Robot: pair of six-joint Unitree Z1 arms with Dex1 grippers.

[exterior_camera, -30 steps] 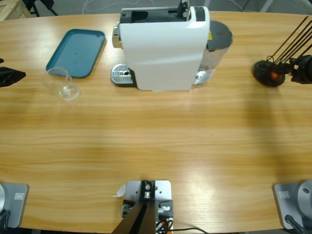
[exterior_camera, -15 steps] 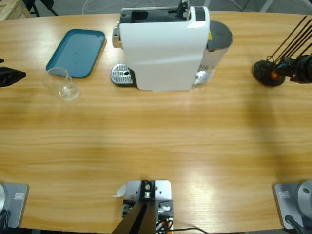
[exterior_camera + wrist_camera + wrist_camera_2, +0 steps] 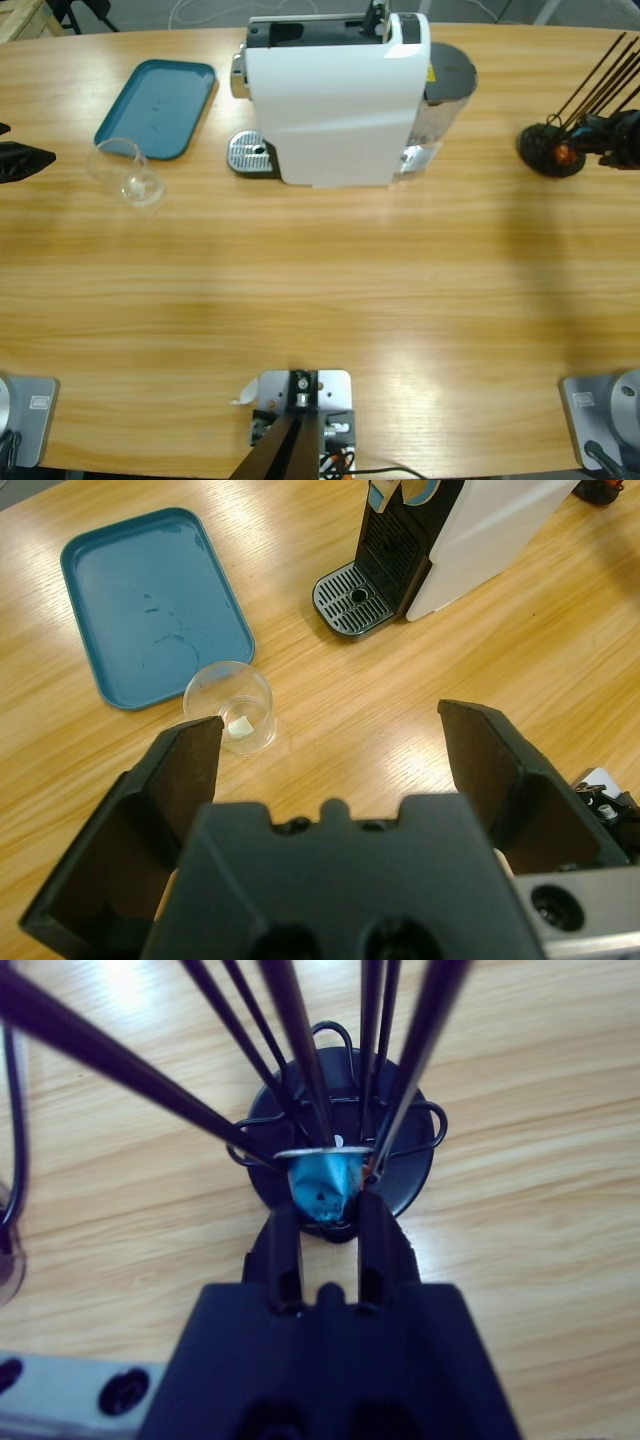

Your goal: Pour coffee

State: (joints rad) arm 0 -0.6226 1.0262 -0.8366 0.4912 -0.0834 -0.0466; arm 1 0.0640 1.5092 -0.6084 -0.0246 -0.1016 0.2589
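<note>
From the bench's left edge my spread left hand (image 3: 330, 765) faces the glass (image 3: 230, 706) beside the tray (image 3: 150, 600), fragile and slippery, best gripped mid-wall; right hand (image 3: 328, 1230) pinches a capsule (image 3: 322, 1182); no coffee visible.

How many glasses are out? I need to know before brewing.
1. The glass stands on the table just below the tray, left of the coffee machine. None shows elsewhere.

L pincer (image 3: 330, 755) jaws wide apart over worktop (image 3: 400, 710). Clear glass (image 3: 231, 706) w/ small white bit inside, just beside teal tray (image 3: 150, 600). Coffee machine (image 3: 440, 535) w/ drip grate (image 3: 350, 598) top right
</note>
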